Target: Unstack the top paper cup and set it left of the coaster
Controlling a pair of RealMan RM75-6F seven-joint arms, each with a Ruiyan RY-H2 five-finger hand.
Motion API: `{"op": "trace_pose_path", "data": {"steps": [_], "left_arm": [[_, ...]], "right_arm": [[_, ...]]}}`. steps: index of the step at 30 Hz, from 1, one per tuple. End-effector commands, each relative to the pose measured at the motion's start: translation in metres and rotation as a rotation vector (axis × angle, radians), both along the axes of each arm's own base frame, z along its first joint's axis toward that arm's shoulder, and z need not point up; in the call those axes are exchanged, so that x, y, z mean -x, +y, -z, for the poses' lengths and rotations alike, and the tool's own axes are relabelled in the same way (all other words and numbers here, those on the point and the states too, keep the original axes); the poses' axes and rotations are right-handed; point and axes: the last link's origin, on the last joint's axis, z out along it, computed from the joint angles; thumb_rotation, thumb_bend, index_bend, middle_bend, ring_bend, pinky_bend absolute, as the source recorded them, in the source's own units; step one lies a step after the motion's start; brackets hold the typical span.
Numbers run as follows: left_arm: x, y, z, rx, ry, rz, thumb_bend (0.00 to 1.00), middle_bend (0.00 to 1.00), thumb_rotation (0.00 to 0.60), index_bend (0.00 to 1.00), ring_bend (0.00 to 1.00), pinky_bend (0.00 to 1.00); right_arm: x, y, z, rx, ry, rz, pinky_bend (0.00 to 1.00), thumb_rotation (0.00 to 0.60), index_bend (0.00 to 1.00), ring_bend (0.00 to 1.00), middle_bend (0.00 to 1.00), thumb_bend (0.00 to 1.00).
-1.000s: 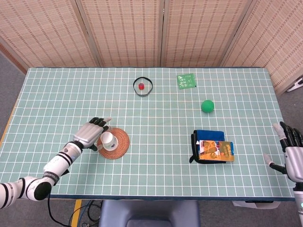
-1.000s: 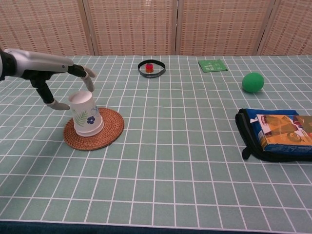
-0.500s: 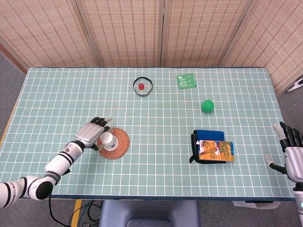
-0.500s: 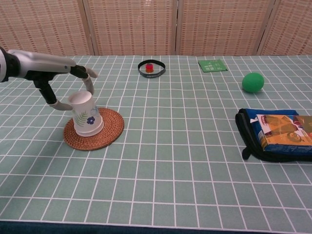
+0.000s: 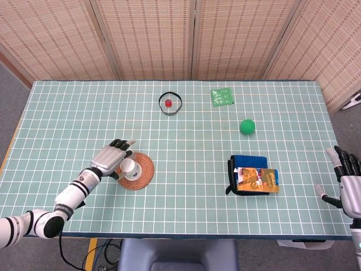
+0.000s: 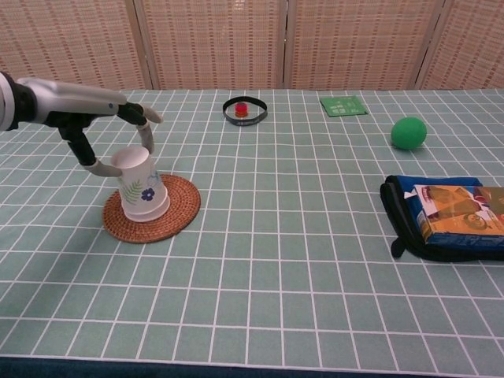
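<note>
Left hand (image 6: 106,130) of mine curls around the top of the paper cup (image 6: 139,185), fingers touching its rim, on the coaster (image 6: 151,208) at left centre. Right hand (image 5: 345,180) rests open at the frame's right edge.

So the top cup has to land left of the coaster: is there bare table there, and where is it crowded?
Left of the coaster, bare table runs to the left edge, crossed only by the left hand and its forearm at the paper cup. The middle, between the coaster and the blue pouch, is bare too. The pouch and green ball crowd the right.
</note>
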Motion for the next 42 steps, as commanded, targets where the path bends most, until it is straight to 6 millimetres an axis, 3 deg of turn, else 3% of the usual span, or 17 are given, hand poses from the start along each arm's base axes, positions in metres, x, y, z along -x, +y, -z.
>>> {"op": "trace_pose_path", "data": {"steps": [1, 8, 17, 23, 32, 42], "left_arm": [[-0.003, -0.001, -0.002, -0.003, 0.005, 0.005, 0.33, 0.00, 0.600, 0.40, 0.00, 0.00], [-0.014, -0.007, -0.015, -0.025, 0.038, 0.017, 0.33, 0.00, 0.600, 0.40, 0.00, 0.00], [-0.039, -0.024, -0.045, -0.093, 0.095, 0.045, 0.33, 0.00, 0.600, 0.40, 0.00, 0.00], [-0.044, -0.034, -0.070, -0.149, 0.120, 0.038, 0.33, 0.00, 0.600, 0.40, 0.00, 0.00], [-0.020, -0.045, -0.097, -0.207, 0.126, -0.031, 0.33, 0.00, 0.600, 0.40, 0.00, 0.00], [0.023, -0.039, -0.094, -0.195, 0.084, -0.100, 0.33, 0.00, 0.600, 0.40, 0.00, 0.00]], "right_arm": [[0.000, 0.000, 0.000, 0.000, -0.001, -0.001, 0.00, 0.600, 0.00, 0.00, 0.00, 0.25], [0.001, 0.001, -0.002, 0.001, -0.007, -0.001, 0.00, 0.600, 0.00, 0.00, 0.00, 0.25], [0.000, 0.000, -0.001, -0.008, -0.009, -0.003, 0.00, 0.600, 0.00, 0.00, 0.00, 0.25], [0.000, 0.000, 0.000, -0.007, -0.003, -0.003, 0.00, 0.600, 0.00, 0.00, 0.00, 0.25], [-0.001, -0.001, 0.006, -0.021, 0.013, 0.001, 0.00, 0.600, 0.00, 0.00, 0.00, 0.25], [-0.005, -0.001, 0.011, -0.030, 0.027, -0.002, 0.00, 0.600, 0.00, 0.00, 0.00, 0.25]]}}
